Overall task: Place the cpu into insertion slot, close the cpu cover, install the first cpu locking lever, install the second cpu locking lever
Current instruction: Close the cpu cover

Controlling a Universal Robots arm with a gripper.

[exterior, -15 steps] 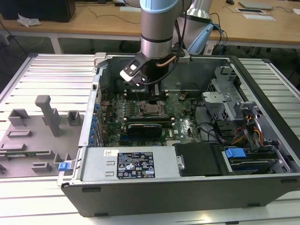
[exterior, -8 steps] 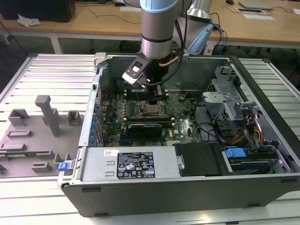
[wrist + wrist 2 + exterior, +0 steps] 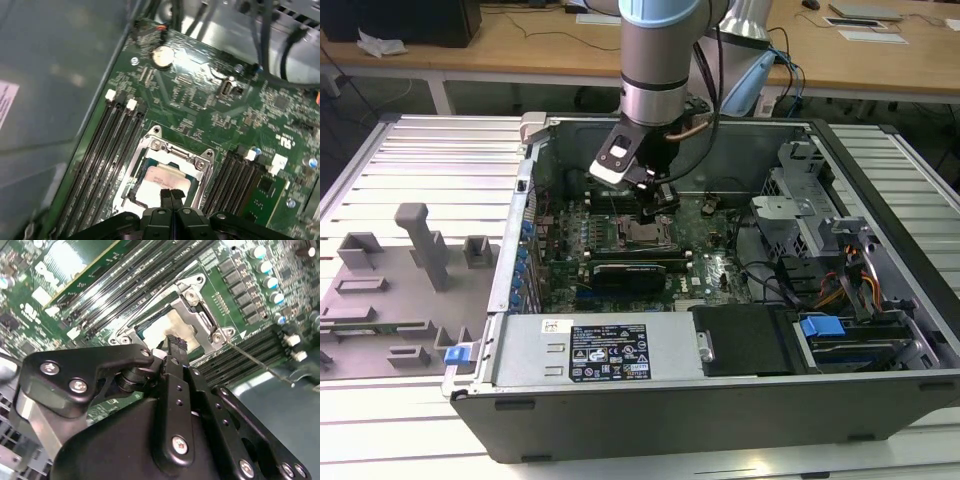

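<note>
Pincer point(image 3: 171, 194) clenched over the cpu point(image 3: 159, 181)
Tips meet just above the chip; the cpu cover point(image 3: 176, 153) lies flat around it on the green motherboard point(image 3: 200, 110).

case point(image 3: 720, 410) open-topped above socket point(image 3: 642, 236), low memory slots point(image 3: 107, 150) flanking both sides, cpu cover point(image 3: 175, 152) frame rimming it, drive cage point(image 3: 800, 190) and cables point(image 3: 840, 275) crowding exterior view's right
</note>
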